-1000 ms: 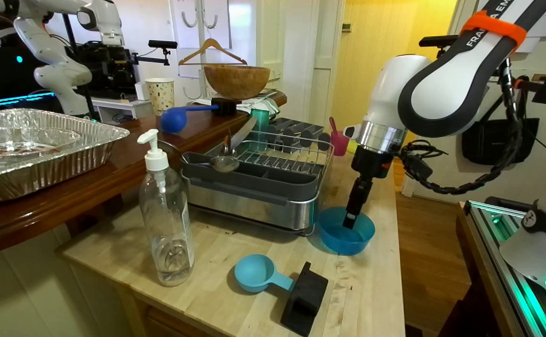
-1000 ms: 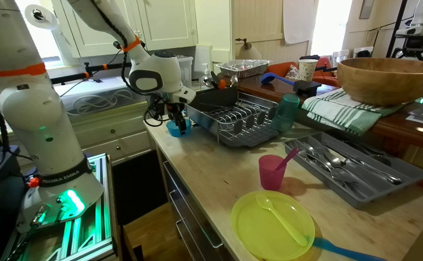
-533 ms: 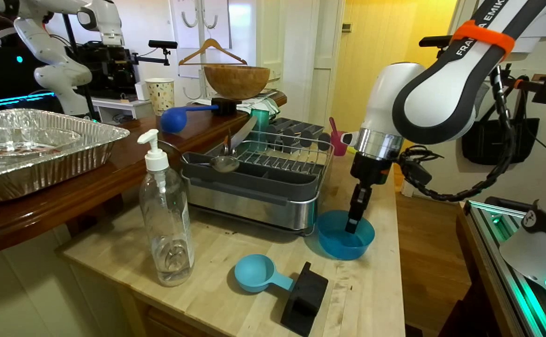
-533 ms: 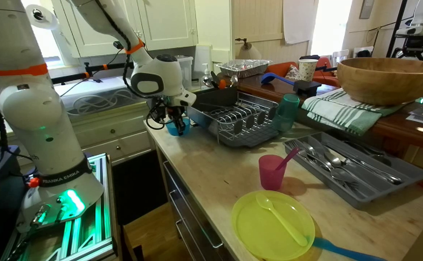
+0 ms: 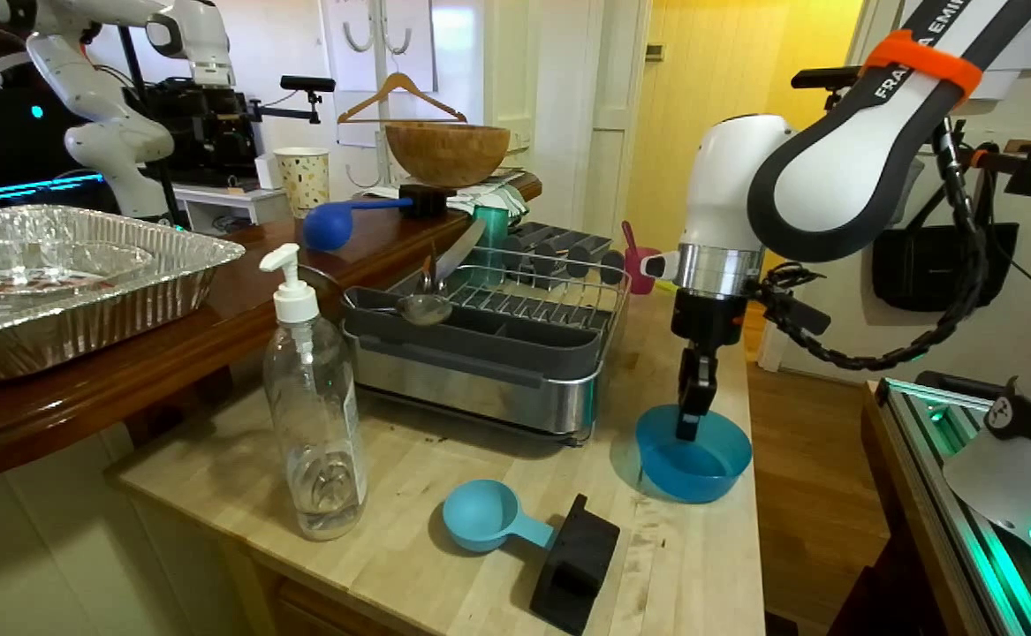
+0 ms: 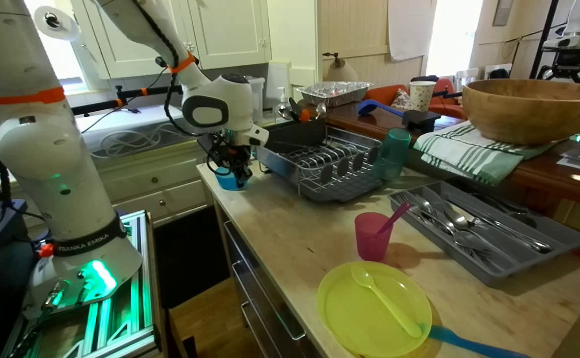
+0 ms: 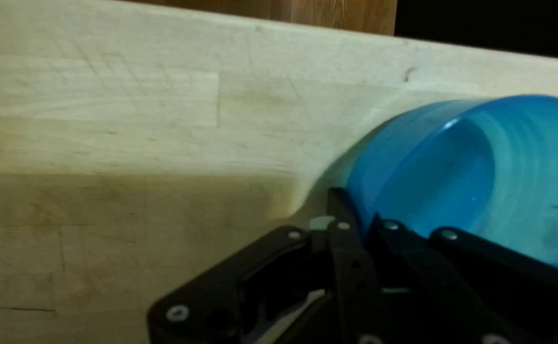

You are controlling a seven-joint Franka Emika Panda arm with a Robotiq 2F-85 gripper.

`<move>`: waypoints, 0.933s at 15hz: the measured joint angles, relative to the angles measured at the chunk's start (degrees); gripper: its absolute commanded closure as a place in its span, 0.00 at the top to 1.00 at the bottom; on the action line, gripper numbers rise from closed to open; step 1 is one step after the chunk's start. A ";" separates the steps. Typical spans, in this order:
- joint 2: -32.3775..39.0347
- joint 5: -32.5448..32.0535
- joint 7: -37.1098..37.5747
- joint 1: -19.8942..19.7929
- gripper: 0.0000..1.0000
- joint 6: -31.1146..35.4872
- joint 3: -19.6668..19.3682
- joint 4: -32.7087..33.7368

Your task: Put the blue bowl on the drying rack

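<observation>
The blue bowl (image 5: 702, 475) is near the counter's edge, beside the drying rack (image 5: 480, 387) but apart from it. In the wrist view, the wall of the bowl (image 7: 432, 177) is pinched between the black fingertips of my gripper (image 7: 358, 214), one outside the rim and one inside. Its mouth looks tipped there; I cannot tell whether its base is fully on the wood. In an exterior view my gripper (image 6: 242, 182) partly covers the bowl (image 6: 226, 182). The rack (image 6: 279, 162) has a wire grid, a steel base and a dark grey utensil trough.
A light-blue scoop (image 5: 483, 514) with a black block (image 5: 575, 565) and a soap bottle (image 5: 319, 433) stand in front of the rack. Past its far end are a teal cup (image 6: 393, 155), a pink cup (image 6: 371, 237), a yellow plate (image 6: 337, 304) and a cutlery tray (image 6: 454, 263).
The fingers have closed on the bowl's wall. Bowl and gripper have shifted together away from the rack, toward the counter's edge, and the wrist has turned more upright.
</observation>
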 measured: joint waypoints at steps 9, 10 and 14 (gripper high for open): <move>-9.39 -18.85 0.99 -6.16 0.01 -18.28 -2.99 -0.09; -10.78 -21.08 1.32 -6.67 0.01 -20.51 -3.29 -0.06; -15.91 -29.30 2.19 -8.57 0.01 -29.12 -4.18 0.21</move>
